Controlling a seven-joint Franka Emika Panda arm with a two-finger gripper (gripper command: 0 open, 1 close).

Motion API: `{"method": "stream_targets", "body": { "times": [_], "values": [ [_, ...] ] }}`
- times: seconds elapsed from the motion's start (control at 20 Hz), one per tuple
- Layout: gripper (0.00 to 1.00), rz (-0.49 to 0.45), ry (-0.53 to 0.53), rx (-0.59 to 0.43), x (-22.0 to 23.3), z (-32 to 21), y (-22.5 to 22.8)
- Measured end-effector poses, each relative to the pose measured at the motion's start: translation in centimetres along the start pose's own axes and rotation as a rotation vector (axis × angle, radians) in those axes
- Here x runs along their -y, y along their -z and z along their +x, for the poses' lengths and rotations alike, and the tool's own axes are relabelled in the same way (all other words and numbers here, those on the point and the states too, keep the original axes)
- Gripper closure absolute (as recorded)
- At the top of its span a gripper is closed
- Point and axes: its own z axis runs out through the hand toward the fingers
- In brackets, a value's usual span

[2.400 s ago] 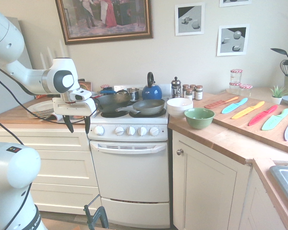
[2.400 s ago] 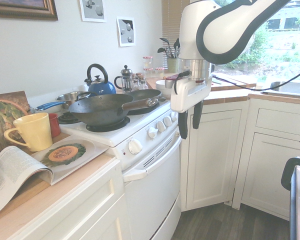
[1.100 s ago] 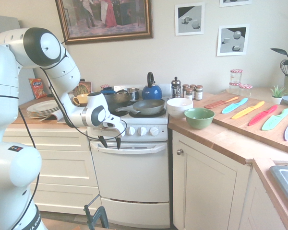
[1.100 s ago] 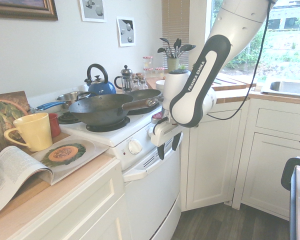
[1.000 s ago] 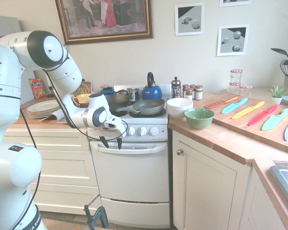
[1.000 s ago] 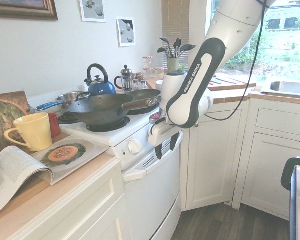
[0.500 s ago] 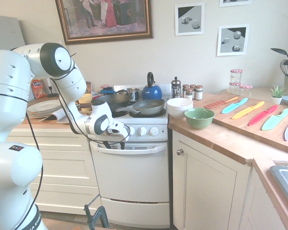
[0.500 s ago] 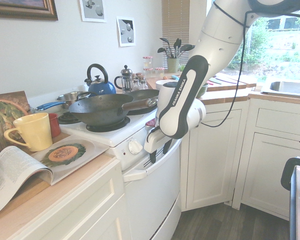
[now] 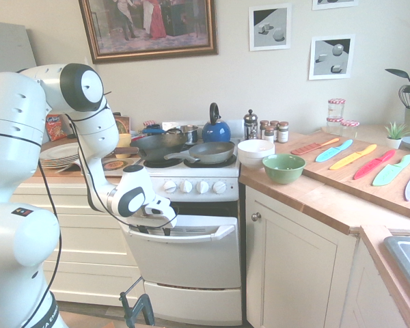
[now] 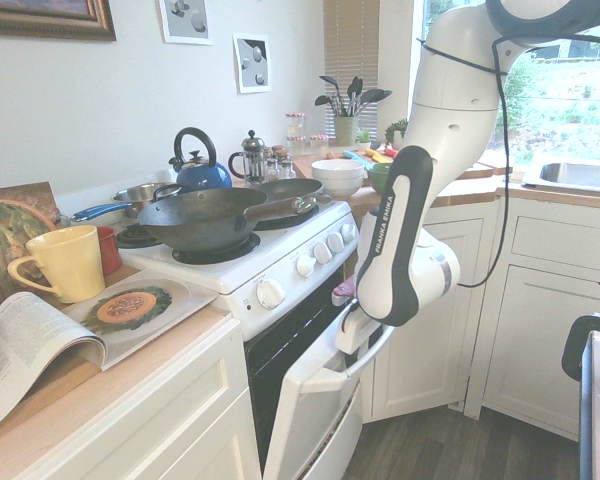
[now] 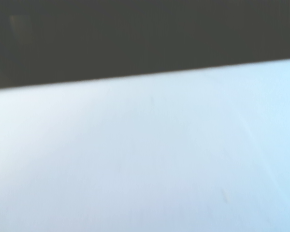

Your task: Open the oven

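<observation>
The oven point(image 9: 191, 263) is a small white stove with a row of white knobs point(image 9: 186, 186) and a black hob. Its front door point(image 10: 305, 420) is tilted outward at the top, with a dark gap point(image 10: 290, 330) showing behind it. My gripper point(image 9: 160, 220) sits on the left part of the wide handle bar point(image 9: 208, 229) at the door's top edge. In the second exterior view the gripper point(image 10: 348, 335) is likewise pressed onto that edge. The wrist view holds only a blurred white surface point(image 11: 145, 159) under a dark band point(image 11: 135, 38).
A wok point(image 10: 195, 218), a frying pan point(image 9: 208, 152) and a blue kettle point(image 9: 216, 130) stand on the hob. Cream drawers point(image 9: 82, 239) flank the oven on one side, a cupboard door point(image 9: 294, 266) with a round knob on the other. Bowls point(image 9: 283, 167) sit on the counter.
The arm came down to the oven's handle bar and then moved outward and lower. The door, shut half a second ago, now leans open at the top.
</observation>
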Motion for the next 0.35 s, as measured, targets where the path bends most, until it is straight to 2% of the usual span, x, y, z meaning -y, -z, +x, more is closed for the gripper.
{"method": "stream_targets", "body": {
  "times": [0.35],
  "values": [
    [0.0, -0.008, -0.019, 0.03, -4.8, -1.6, 0.1]
  ]
}}
